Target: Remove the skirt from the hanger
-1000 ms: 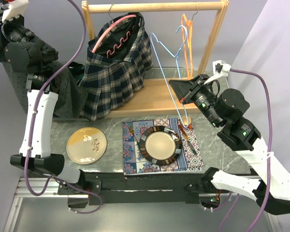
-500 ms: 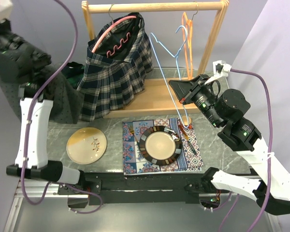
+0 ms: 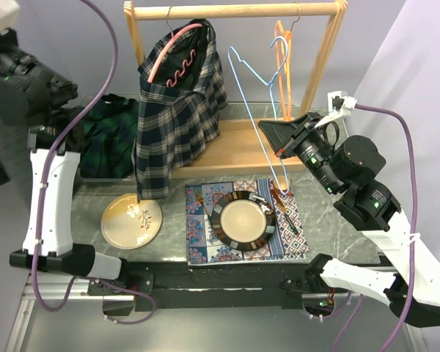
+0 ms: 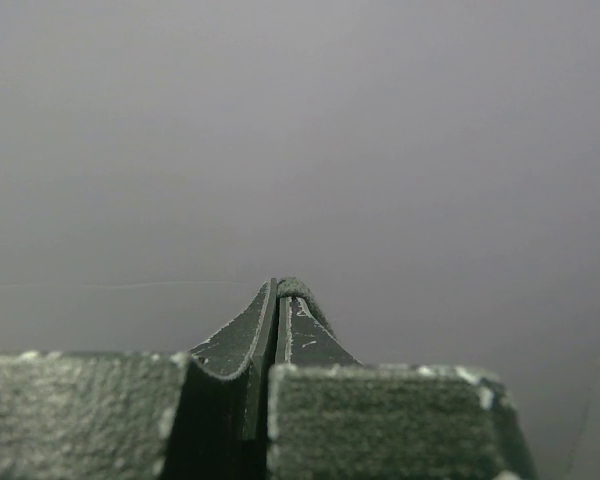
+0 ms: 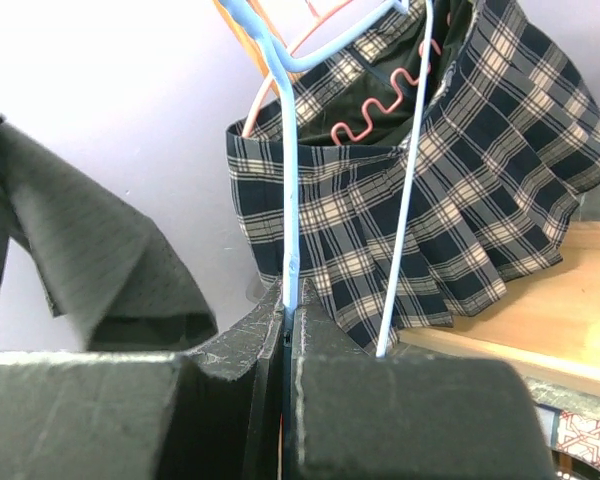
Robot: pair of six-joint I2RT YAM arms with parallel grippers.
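The dark plaid skirt hangs straight down from a pink hanger on the wooden rack's rail. It also shows in the right wrist view, with the pink hanger inside its waistband. My right gripper is to the right of the skirt and apart from it. It is shut on the wire of a light-blue hanger, which leans off the rail. My left arm is raised at the far left. Its gripper is shut on grey cloth, facing a plain grey wall.
The wooden rack also carries an orange hanger. A green plaid garment lies at the left. A beige plate and a dark-rimmed plate on a patterned placemat sit in front. Grey cloth hangs at the left.
The skirt's hem, pulled out to the left before, has swung back and hangs straight. The grey cloth at the left has moved out toward the edge. My left arm shifted a little.
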